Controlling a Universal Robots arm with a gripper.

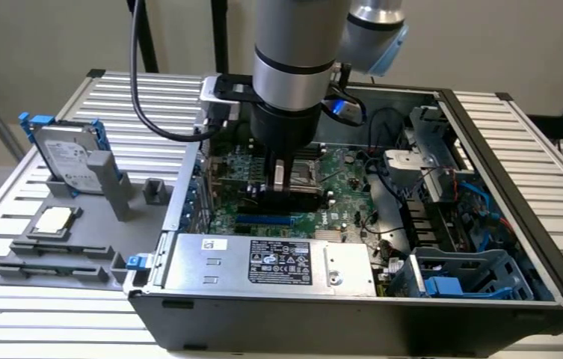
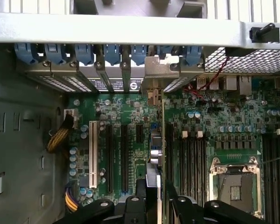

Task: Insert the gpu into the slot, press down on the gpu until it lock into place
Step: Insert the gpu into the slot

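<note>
1. We see the arm (image 1: 296, 52) standing almost vertical over the open computer case (image 1: 361, 318), wrist pointing straight down into the case. A black cable (image 1: 137, 82) loops down on the exterior view's left of the arm.
2. The gripper (image 1: 289, 187) hangs low inside the case, above the green motherboard (image 1: 346, 179) and beyond the grey labelled power-supply box (image 1: 271, 262).
3. In the wrist view the gripper (image 2: 157, 198) looks down along its own fingers (image 2: 179, 205). They stand narrow, one on each face of the gpu (image 2: 157, 149), clamping it.
4. The gpu (image 1: 296, 200) stands upright on edge, seen as a thin line from the wrist. Its metal bracket end (image 2: 161, 70) points to the rear wall of the case, among the row of blue retainer clips (image 2: 84, 51).
5. The slot (image 1: 261, 221) shows in the exterior view as a bright-blue strip just in front of the card's lower edge, between the card and the power-supply box.
6. We cannot tell whether the card's lower edge is in the slot or only close above it.
7. The empty CPU socket (image 2: 233, 182) lies to one side of the card, the long black expansion slots (image 2: 123, 158) to the other.
8. On the slatted table (image 1: 550, 149), at the exterior view's left of the case, a hard drive (image 1: 66, 157) stands in a grey holder.
</note>
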